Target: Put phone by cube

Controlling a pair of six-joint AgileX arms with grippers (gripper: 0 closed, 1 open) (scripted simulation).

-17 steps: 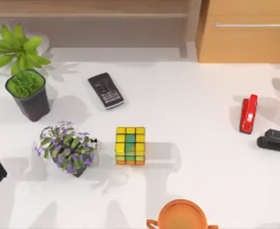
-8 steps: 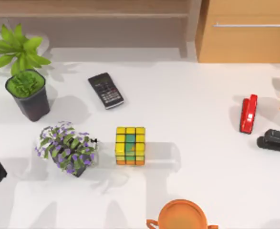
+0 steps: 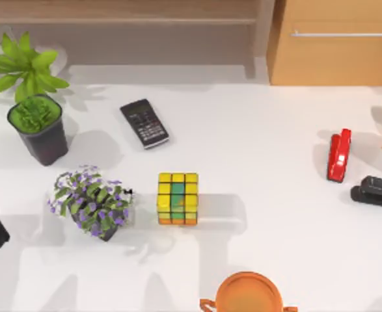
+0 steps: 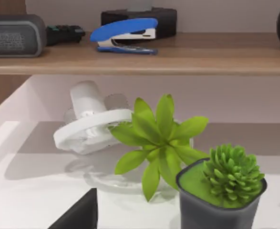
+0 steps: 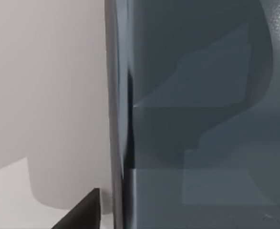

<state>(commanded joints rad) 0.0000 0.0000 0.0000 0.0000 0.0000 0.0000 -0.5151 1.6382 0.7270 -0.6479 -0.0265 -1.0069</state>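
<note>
The puzzle cube (image 3: 177, 198) sits alone mid-counter (image 3: 269, 169); my right wrist view is pressed against a dark grey-blue surface (image 5: 202, 114) (tool state unclear). Placement remains undone.

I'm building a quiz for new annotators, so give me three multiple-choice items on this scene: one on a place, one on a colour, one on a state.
1. What stands just left of the cube in the top view?
A. the purple-flowered plant
B. the red stapler
C. the orange pot

2. What colour is the stapler on the shelf in the left wrist view?
A. red
B. blue
C. green

3. How does the black keypad device lie?
A. flat on the table, apart from the cube
B. leaning on the cube
C. on top of the cube

Answers: 1 A, the purple-flowered plant sits beside the cube's left side. 2 B, the shelf stapler has a blue top. 3 A, the black keypad device lies flat, well clear of the cube.
</note>
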